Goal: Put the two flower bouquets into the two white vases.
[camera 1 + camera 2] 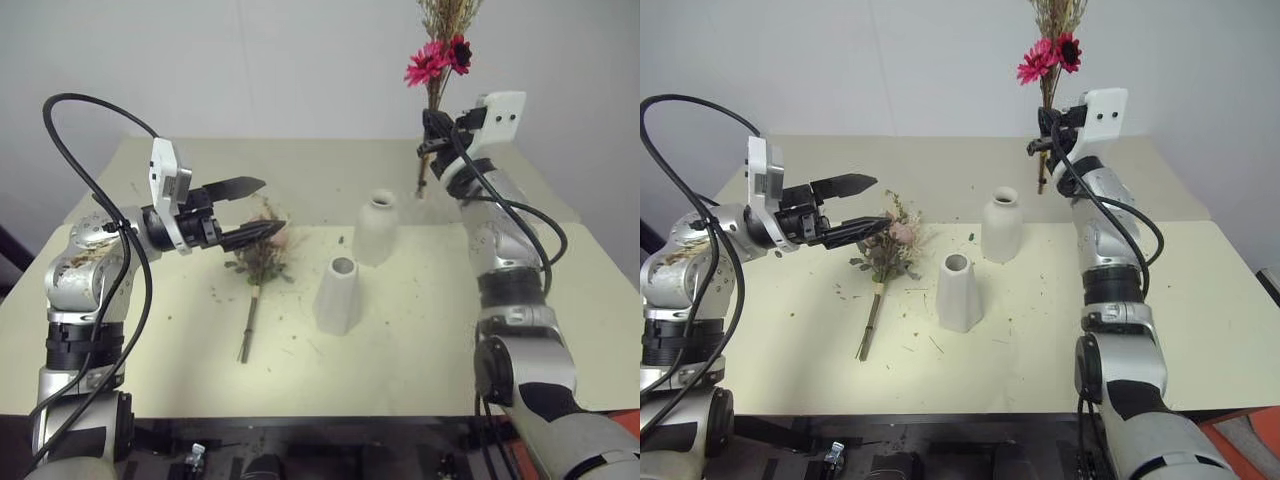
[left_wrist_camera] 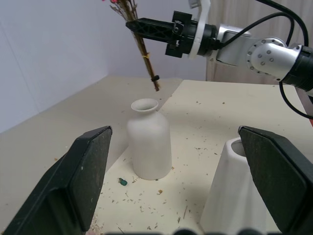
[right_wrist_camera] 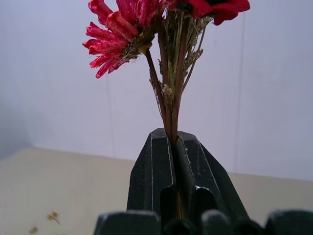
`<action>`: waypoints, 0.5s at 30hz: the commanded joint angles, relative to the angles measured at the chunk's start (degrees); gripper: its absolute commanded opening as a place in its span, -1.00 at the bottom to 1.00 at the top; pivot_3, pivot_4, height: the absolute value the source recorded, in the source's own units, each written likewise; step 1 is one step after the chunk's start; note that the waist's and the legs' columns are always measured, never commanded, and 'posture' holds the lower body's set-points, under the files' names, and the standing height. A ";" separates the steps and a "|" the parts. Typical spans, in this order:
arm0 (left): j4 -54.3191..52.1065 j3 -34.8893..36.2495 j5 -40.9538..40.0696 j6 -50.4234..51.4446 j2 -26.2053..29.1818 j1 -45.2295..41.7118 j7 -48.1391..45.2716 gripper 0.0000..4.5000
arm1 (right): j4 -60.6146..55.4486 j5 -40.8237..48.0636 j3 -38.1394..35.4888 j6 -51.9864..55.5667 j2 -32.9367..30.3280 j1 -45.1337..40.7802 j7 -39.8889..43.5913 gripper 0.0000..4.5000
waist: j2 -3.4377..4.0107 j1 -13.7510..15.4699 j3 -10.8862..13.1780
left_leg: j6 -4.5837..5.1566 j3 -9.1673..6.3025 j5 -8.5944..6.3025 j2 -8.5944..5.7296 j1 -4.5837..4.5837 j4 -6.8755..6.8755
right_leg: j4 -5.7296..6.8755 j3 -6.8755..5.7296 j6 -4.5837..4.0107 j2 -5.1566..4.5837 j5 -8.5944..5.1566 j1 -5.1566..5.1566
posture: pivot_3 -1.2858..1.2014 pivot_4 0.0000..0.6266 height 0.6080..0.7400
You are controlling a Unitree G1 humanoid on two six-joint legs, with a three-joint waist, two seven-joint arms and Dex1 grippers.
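I am holding the daisy-and-grass bouquet (image 1: 438,70) upright in my right gripper (image 1: 432,130), jaws clamped on its stems, above and to the right of the bottle vase (image 1: 377,228). My left gripper (image 1: 255,208) is hovering wide and empty over the rose bouquet (image 1: 262,255), which is lying left of the cone vase (image 1: 337,295). Next I judge: centring the stem ends over the bottle neck, then lowering.

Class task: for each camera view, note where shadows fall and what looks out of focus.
Left eye view: soft shadows beside the cone vase and the rose bouquet on the table. Left wrist view: the near fingers look soft, the bottle vase sharp. Right wrist view: the daisies crisp, the wall behind featureless.
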 commanded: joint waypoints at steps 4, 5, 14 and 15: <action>-2.68 0.97 -1.77 1.98 1.39 0.83 1.57 1.00 | 3.10 6.29 -4.44 -6.46 2.60 -4.89 5.95 -0.99 | 0.02 -0.33 0.01 | 0.00 0.00 0.00 0.02 0.06 -0.02 | 0.07 0.01 -0.01 0.03 -0.01 0.00 | 0.03 -0.52 1.00; -2.65 0.87 -1.73 2.21 1.46 1.00 1.69 1.00 | 3.58 6.59 -4.61 -6.91 2.86 -5.13 6.42 -0.99 | 0.02 -0.39 0.01 | 0.00 0.01 0.00 0.02 0.10 -0.02 | 0.09 0.02 -0.02 0.04 -0.01 0.00 | 0.03 -0.52 1.00; -2.54 0.20 -1.08 3.83 1.63 1.69 3.94 1.00 | 12.54 7.55 -6.14 -12.25 6.32 -6.61 11.10 -0.99 | 0.03 -0.48 0.02 | 0.00 0.00 0.00 0.03 0.16 -0.07 | 0.14 0.02 -0.04 0.05 -0.02 0.01 | 0.03 -0.52 1.00; -2.73 0.26 -1.12 3.87 1.69 1.81 4.02 1.00 | 13.50 7.45 -6.22 -12.66 6.46 -6.83 11.30 -0.99 | 0.03 -0.48 0.02 | 0.00 0.00 0.00 0.03 0.15 -0.07 | 0.13 0.02 -0.04 0.05 -0.02 0.01 | 0.03 -0.52 1.00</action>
